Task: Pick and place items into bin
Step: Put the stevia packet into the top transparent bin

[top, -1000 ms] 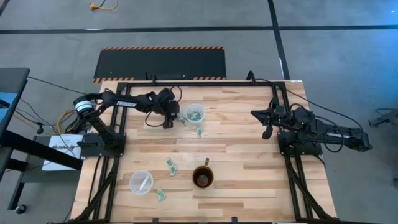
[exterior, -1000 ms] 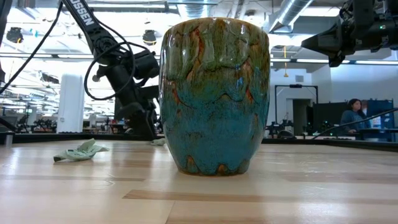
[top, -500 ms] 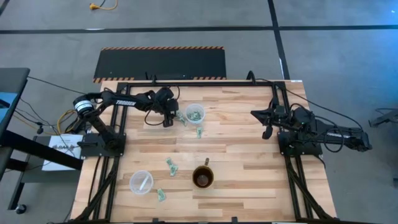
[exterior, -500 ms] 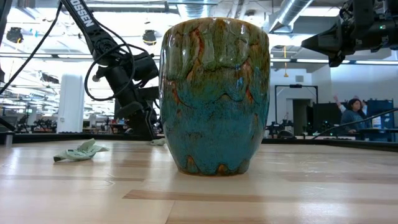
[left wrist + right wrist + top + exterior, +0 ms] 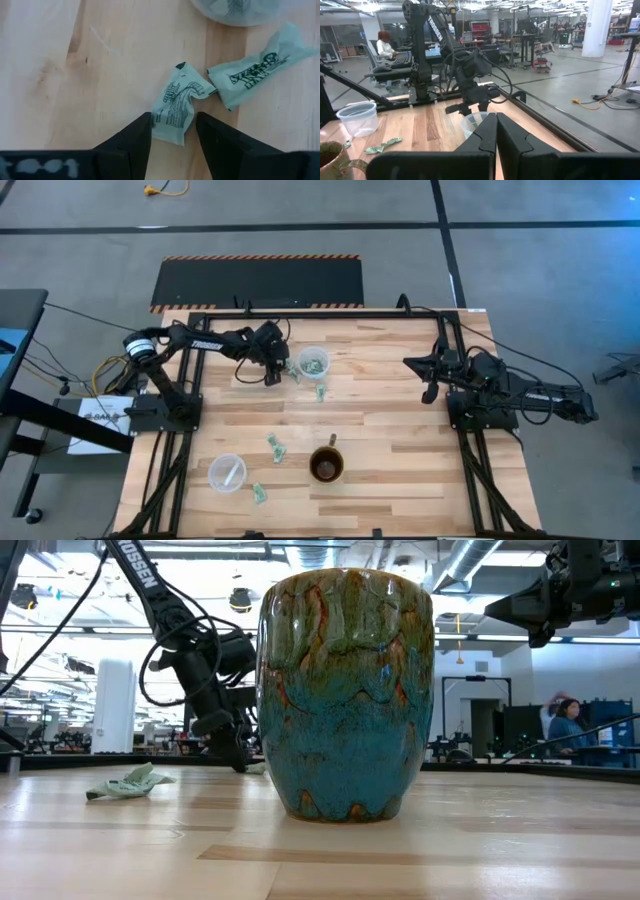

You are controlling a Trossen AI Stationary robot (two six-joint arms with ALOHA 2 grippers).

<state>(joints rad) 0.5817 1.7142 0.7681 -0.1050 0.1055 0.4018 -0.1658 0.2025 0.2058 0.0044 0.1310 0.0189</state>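
Wrapper (image 5: 175, 107): pale green, crumpled, dark print, flat on the counter (image 5: 100, 75), between the spread fingers of the left claw (image 5: 173, 131); right claw (image 5: 496, 131) shut.

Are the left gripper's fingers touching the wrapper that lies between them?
Cannot tell. In the left wrist view the wrapper sits between the left gripper fingers, overlapping their edges, but no clear contact or gap shows.

Clear cup (image 5: 250, 10), perhaps, edge-cropped
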